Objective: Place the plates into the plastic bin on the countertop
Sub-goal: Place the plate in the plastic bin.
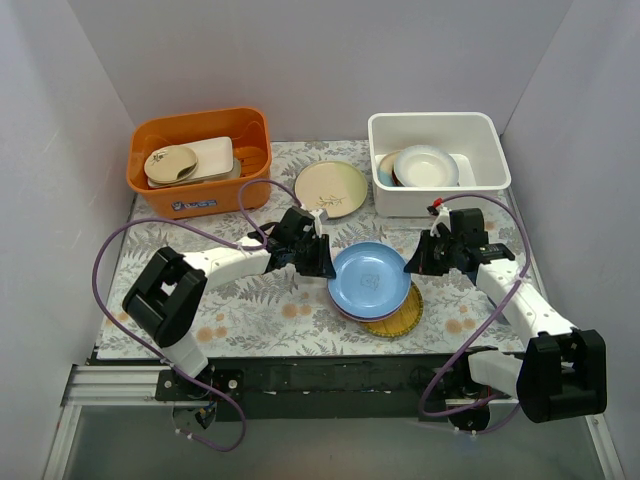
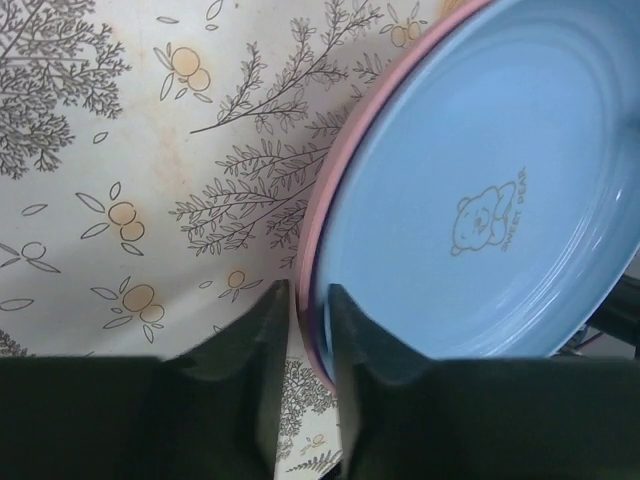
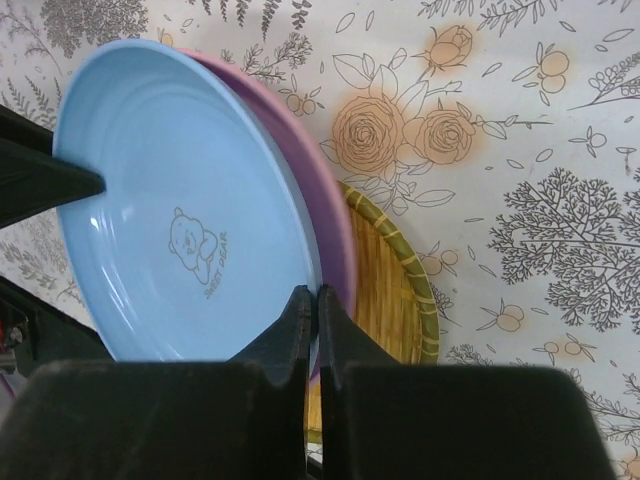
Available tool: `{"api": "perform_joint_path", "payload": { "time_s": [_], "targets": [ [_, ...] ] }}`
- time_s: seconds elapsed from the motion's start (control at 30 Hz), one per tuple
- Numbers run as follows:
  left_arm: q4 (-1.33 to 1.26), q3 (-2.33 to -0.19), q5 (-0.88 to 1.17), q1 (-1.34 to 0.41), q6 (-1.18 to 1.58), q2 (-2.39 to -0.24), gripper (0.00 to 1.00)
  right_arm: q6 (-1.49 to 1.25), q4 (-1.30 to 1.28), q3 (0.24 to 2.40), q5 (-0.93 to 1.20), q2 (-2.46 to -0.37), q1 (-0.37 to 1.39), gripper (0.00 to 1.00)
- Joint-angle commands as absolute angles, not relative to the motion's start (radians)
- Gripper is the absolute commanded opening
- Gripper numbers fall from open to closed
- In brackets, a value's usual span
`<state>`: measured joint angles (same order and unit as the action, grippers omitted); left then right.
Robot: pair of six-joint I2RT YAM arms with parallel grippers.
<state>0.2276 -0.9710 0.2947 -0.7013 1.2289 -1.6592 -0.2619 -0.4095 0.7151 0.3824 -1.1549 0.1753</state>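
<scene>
A blue plate (image 1: 368, 277) with a bear print lies on a pink plate (image 1: 347, 311), over a yellow textured plate (image 1: 405, 318) on the countertop (image 1: 250, 300). My left gripper (image 1: 322, 262) is at the stack's left edge. In the left wrist view it (image 2: 310, 300) is closed narrowly over the rims of the blue plate (image 2: 480, 180) and the pink plate (image 2: 318, 215). My right gripper (image 1: 413, 262) is shut on the blue plate's right rim (image 3: 315, 300). There the blue plate (image 3: 170, 200) tilts up off the pink plate (image 3: 325, 210) and the yellow plate (image 3: 385, 280).
The white plastic bin (image 1: 435, 122) stands at the back right, holding a cream-and-pale-blue plate (image 1: 427, 165) with another under it. A cream leaf-sprig plate (image 1: 331, 188) lies to the bin's left. The orange tub (image 1: 200, 125) with cream dishes is at the back left.
</scene>
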Motion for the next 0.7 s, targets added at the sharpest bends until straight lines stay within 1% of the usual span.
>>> {"api": "perform_joint_path", "payload": {
  "time_s": [0.0, 0.03, 0.07, 0.1, 0.17, 0.23, 0.27, 0.4, 0.67],
  "targets": [
    [0.186, -0.969, 0.330, -0.699, 1.223, -1.600, 0.35, -0.267, -0.419, 0.759, 0.336, -1.115, 0.176, 0.01],
    [0.187, -0.969, 0.330, -0.699, 1.221, -1.600, 0.43, -0.268, -0.422, 0.761, 0.333, -1.115, 0.176, 0.01],
    [0.187, -0.969, 0.328, -0.699, 1.221, -1.597, 0.59, -0.267, -0.420, 0.761, 0.334, -1.111, 0.176, 0.01],
    [0.187, -0.971, 0.324, -0.699, 1.221, -1.595, 0.66, -0.268, -0.422, 0.761, 0.334, -1.111, 0.178, 0.01],
    [0.189, -0.969, 0.318, -0.699, 1.221, -1.592, 0.82, -0.270, -0.419, 0.761, 0.333, -1.106, 0.178, 0.01],
    [0.187, -0.966, 0.313, -0.699, 1.220, -1.583, 0.89, -0.270, -0.420, 0.764, 0.334, -1.103, 0.178, 0.01],
    [0.187, -0.963, 0.308, -0.699, 1.220, -1.577, 0.94, -0.273, -0.419, 0.764, 0.334, -1.101, 0.178, 0.01],
    [0.176, -0.954, 0.299, -0.699, 1.220, -1.554, 0.96, -0.278, -0.411, 0.767, 0.351, -1.101, 0.178, 0.01],
    [0.146, -0.939, 0.304, -0.699, 1.212, -1.505, 0.95, -0.308, -0.371, 0.770, 0.417, -1.078, 0.178, 0.01]
  ]
}}
